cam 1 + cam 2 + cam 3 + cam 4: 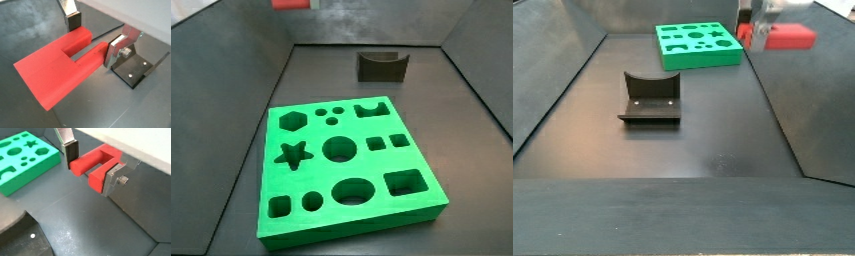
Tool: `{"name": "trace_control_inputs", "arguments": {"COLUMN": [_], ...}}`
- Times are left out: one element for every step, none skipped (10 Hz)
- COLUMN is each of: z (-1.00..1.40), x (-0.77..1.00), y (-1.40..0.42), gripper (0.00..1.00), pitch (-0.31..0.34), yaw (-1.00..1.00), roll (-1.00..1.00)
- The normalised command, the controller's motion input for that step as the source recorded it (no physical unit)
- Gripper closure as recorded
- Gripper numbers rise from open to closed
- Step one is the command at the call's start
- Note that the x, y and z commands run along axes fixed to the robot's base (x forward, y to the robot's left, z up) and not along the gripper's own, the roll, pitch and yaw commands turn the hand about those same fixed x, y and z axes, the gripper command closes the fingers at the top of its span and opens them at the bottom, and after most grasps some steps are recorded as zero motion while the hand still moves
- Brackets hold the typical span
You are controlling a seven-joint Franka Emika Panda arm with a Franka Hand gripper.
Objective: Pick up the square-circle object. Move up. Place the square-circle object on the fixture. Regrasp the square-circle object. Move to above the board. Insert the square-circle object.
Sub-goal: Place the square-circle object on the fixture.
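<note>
Square-circle object (57,67): we see it clamped between the pincer (93,37) plates, raised.
Fixture (649,98): bare.
Board (345,170): all corners in view.

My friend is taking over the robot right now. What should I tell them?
Pincer: raised off the floor, fingers on either side of the square-circle object, gripping it.
Fixture: on the dark floor, notch empty, with the red piece up in the air away from it.
Board: flat on the floor, cut-outs all empty.
Done: pick-up and move up.
Left: set the piece on the fixture, regrasp, carry it above the board, insert it.
</note>
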Motion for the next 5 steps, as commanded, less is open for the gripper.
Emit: {"name": "trace_control_inputs", "arguments": {"z": [0.06, 0.05, 0.05, 0.04, 0.04], "x": [1.00, 1.00, 1.00, 1.00, 1.00], "y": [-0.09, -0.09, -0.09, -0.08, -0.07], "gripper": [1.00, 1.00, 1.00, 1.00, 1.00], "pitch": [-0.010, -0.009, -0.003, -0.001, 0.006], "yaw": [1.00, 1.00, 1.00, 1.00, 1.00], "roll": [-0.06, -0.06, -0.05, -0.05, -0.06]}}
